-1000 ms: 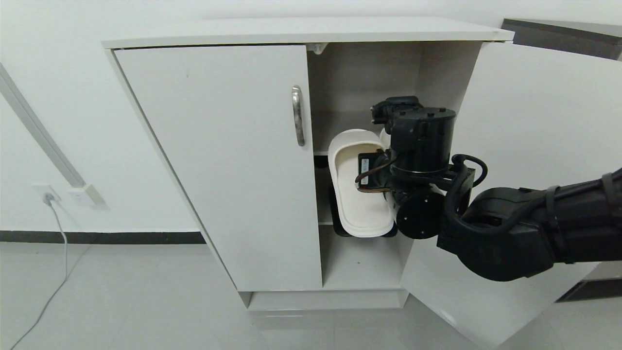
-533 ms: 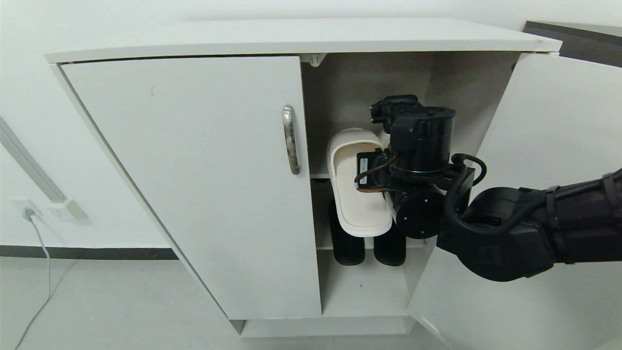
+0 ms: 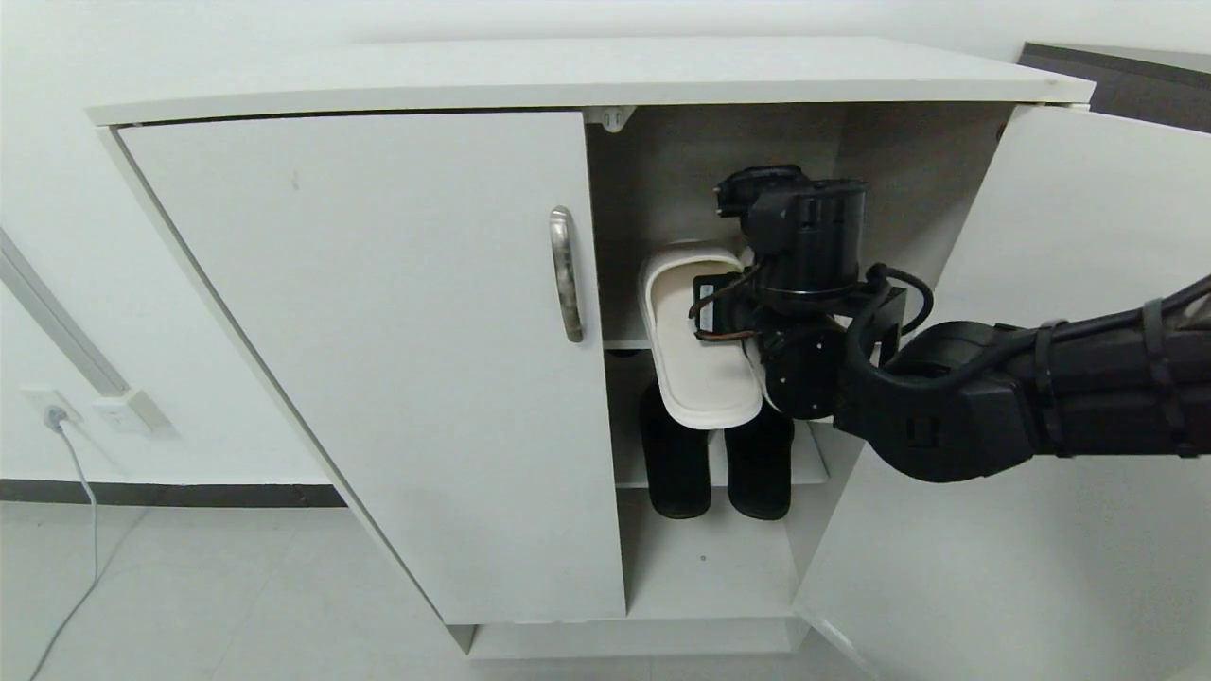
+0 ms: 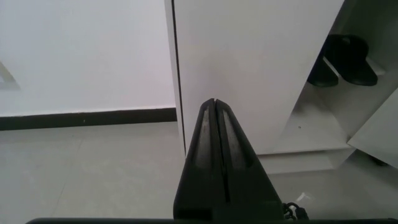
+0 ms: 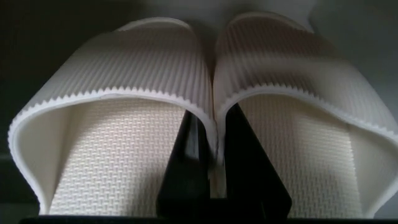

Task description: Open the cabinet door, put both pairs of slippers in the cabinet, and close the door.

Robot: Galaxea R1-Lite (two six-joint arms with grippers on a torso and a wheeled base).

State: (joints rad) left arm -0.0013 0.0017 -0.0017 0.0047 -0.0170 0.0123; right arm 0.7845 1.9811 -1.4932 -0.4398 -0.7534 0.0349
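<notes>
Cream-white foam slippers [image 3: 705, 378], a ribbed pair side by side, pinched by their two inner side walls between the black fingers of the right gripper [image 5: 214, 149], jaws drawn in tight on the foam. Centre of the head frame: toes pointed into the open right half of a white laminate cabinet [image 3: 568, 71], about level with the front edge of its upper shelf [image 3: 624, 342], heels tilted down toward the camera. Contact with that shelf impossible to tell behind the black wrist.

Just below, a pair of black slippers [image 3: 676, 463] parked on the lower shelf [image 3: 717, 454], toes in, heels overhanging its front edge, apart from the white pair above. Same black pair again at upper right of the left wrist frame.

Left-hand cabinet door [image 3: 378, 359] shut, filling the left-centre of the head frame, with an upright brushed-metal handle [image 3: 565, 274] at its right edge. Right-hand door [image 3: 1041, 236] swung wide open toward the right edge of the frame, behind the black right arm. Bare white cabinet floor [image 3: 700, 577] under the lower shelf.

Left gripper [image 4: 214, 102] at lower centre of its own frame, fingers pressed flat together on nothing, hanging over grey floor tiles [image 4: 93, 168] in front of the closed door. At far lower left of the head frame, a white wall socket [image 3: 52, 413] with a grey cable [image 3: 90, 511] trailing down to the floor.
</notes>
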